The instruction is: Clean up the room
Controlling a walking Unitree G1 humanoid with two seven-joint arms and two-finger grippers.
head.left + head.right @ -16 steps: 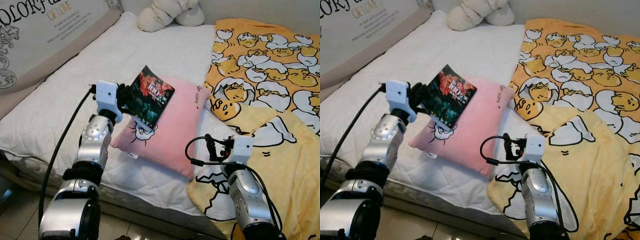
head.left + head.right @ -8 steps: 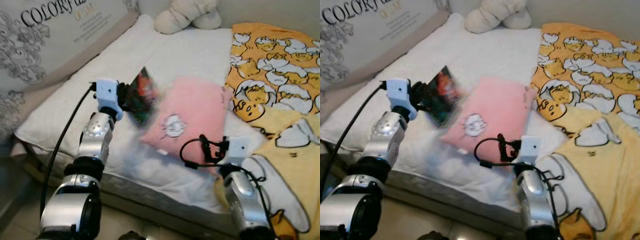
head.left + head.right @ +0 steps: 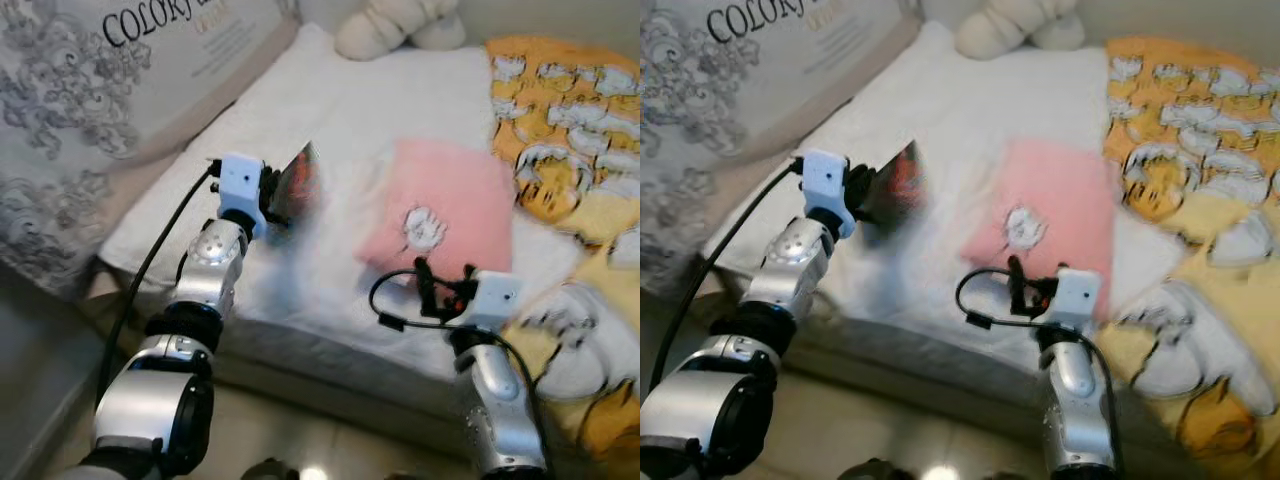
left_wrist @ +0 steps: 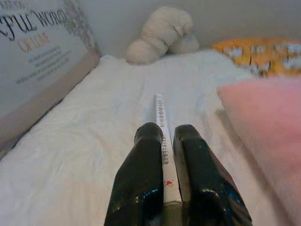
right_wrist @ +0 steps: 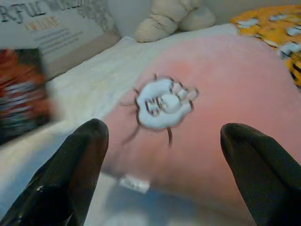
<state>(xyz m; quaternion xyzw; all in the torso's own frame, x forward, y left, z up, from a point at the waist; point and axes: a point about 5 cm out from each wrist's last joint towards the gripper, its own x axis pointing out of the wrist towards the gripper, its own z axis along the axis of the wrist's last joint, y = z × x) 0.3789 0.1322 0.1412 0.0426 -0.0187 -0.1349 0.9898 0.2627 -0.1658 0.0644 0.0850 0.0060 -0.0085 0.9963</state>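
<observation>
White bed (image 3: 400,90) fills your view | left gripper (image 4: 164,141) fingers pinching a book (image 3: 297,183) edge-on, lifted above the mattress | pink pillow (image 3: 445,205) mid-bed | right gripper (image 5: 164,155) fingers spread wide, facing it | step: carrying the book off; next you'll need somewhere to put it.
</observation>
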